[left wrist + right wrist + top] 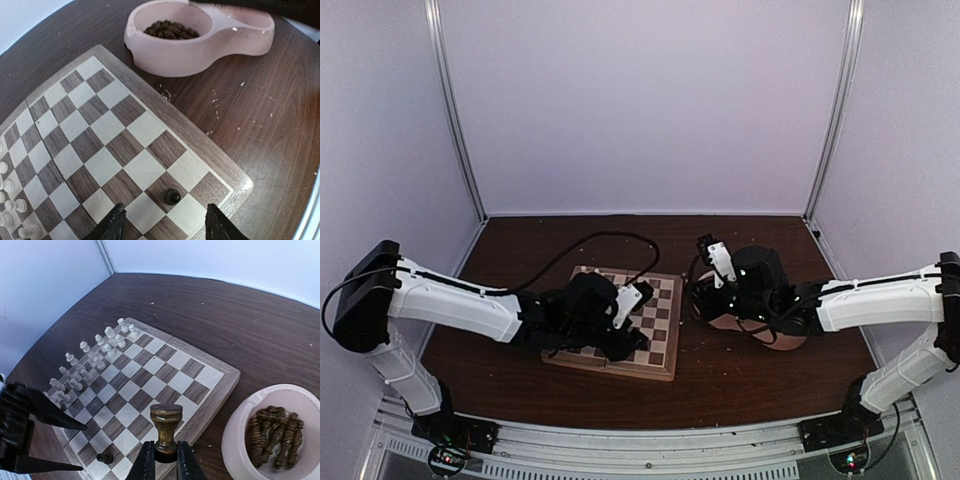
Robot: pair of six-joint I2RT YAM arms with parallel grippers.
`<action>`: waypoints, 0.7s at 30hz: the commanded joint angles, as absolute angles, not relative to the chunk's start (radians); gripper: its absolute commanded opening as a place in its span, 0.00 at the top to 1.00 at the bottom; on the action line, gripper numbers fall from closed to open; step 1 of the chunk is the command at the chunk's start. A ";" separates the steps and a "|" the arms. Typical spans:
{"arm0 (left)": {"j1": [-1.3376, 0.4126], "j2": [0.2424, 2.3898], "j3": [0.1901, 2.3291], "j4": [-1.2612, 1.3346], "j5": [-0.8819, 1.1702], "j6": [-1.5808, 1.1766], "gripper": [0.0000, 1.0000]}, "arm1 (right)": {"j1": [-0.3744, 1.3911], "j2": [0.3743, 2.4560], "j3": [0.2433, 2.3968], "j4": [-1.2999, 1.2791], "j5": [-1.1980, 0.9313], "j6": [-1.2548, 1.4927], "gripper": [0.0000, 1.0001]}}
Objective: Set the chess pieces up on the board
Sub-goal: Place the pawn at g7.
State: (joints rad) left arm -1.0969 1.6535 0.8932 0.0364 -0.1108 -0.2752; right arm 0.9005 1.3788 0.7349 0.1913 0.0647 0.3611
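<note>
The board (pixel 107 127) lies under my left gripper (pixel 165 215), which is open. A single dark brown pawn (pixel 172 196) stands free on a dark square near the board's corner, just ahead of the spread fingers and touching neither. Cream chess pieces (pixel 95 357) stand in rows along the board's left side. My right gripper (pixel 165 452) is shut on a dark brown piece (pixel 166 427), held by the board's (pixel 160 375) right edge. The same pawn (pixel 104 458) shows beside the left gripper's fingers (pixel 50 415).
A pink double bowl (pixel 200 47) sits on the dark table to the right of the board, with several dark brown pieces (pixel 275 435) heaped in one well. Small crumbs dot the table between bowl and board. Grey walls enclose the table on three sides.
</note>
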 commanded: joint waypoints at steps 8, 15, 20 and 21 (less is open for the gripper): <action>-1.032 1.381 0.769 0.156 0.012 -0.324 0.32 | 0.907 1.482 0.815 0.258 -0.287 0.280 1.00; -0.952 1.327 0.735 0.204 0.212 -0.402 0.28 | 0.950 1.509 0.845 0.238 -0.299 0.226 1.00; -0.950 1.336 0.744 0.213 0.268 -0.418 0.28 | 0.976 1.540 0.876 0.220 -0.332 0.199 1.00; -0.949 1.337 0.746 0.214 0.273 -0.421 0.29 | 0.985 1.546 0.882 0.215 -0.333 0.192 1.00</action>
